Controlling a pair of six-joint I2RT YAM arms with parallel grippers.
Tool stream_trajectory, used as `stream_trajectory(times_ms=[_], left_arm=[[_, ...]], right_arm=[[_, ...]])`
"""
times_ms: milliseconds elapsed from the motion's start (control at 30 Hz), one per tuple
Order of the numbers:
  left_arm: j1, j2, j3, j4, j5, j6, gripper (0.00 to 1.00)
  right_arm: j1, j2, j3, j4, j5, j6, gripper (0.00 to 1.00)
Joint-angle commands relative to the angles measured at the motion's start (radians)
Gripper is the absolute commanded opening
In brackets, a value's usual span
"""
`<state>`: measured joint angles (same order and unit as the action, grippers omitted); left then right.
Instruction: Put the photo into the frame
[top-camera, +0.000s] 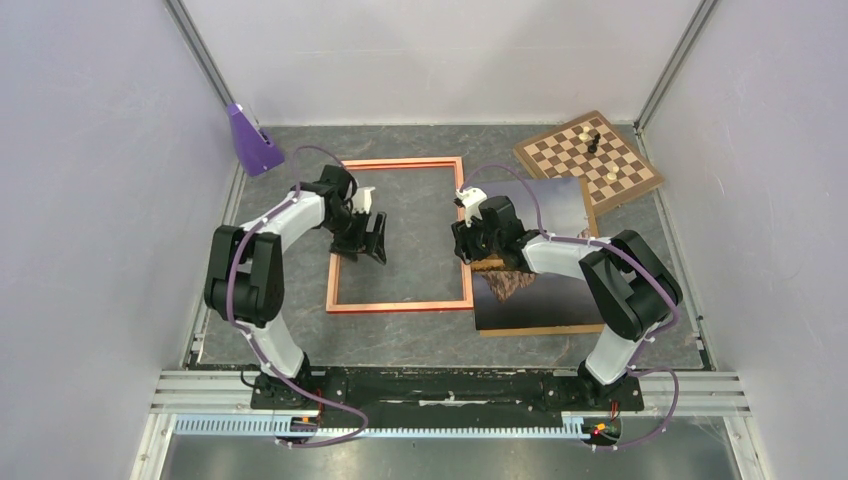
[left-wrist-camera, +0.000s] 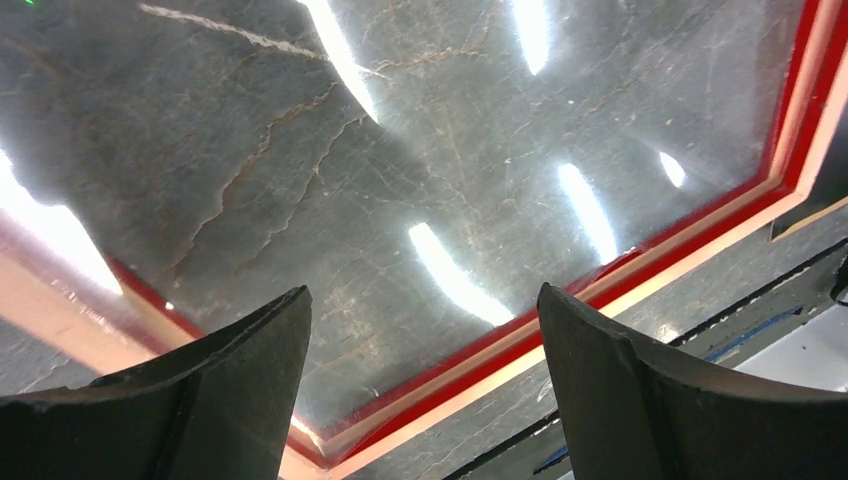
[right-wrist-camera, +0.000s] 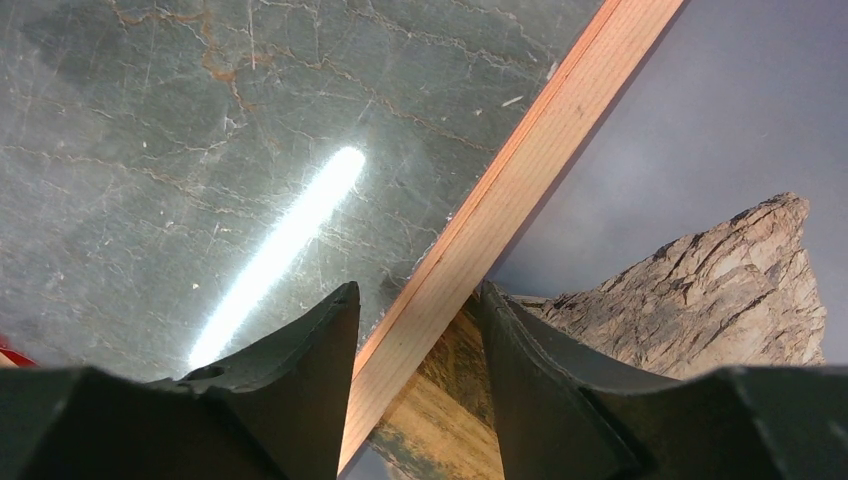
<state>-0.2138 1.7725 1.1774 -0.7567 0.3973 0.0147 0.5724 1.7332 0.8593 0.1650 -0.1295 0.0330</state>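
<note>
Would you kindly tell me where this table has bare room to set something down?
Bare: the near strip of table between the frame and the arm bases, and the far strip between the frame and the back wall. Crowded: the right side, where the photo, chessboard and right arm sit close together.

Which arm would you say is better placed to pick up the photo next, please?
The right, I think: the right hand straddles the frame's rail beside the photo; the left hand hangs open over the frame's other side, away from it.
</note>
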Motion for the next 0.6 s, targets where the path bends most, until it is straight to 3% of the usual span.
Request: stream_trajectory(times_ms=[0, 233, 567], left_arm=[[-0.001, -0.122, 0.019, 0.015, -0.007, 0.034, 0.90], [0.000, -0.165, 0.075, -0.022, -0.182, 0.060, 0.90], [0.025, -0.063, 0.113, 0.065, -0.337, 0.004, 0.90]], right_arm=[[0.006, -0.021, -0.005, 0.039, 0.020, -0.013, 0.51], [0.006, -0.026, -0.002, 0.039, 0.022, -0.021, 0.52], [0.004, -0.046, -0.025, 0.059, 0.023, -0.023, 0.53]])
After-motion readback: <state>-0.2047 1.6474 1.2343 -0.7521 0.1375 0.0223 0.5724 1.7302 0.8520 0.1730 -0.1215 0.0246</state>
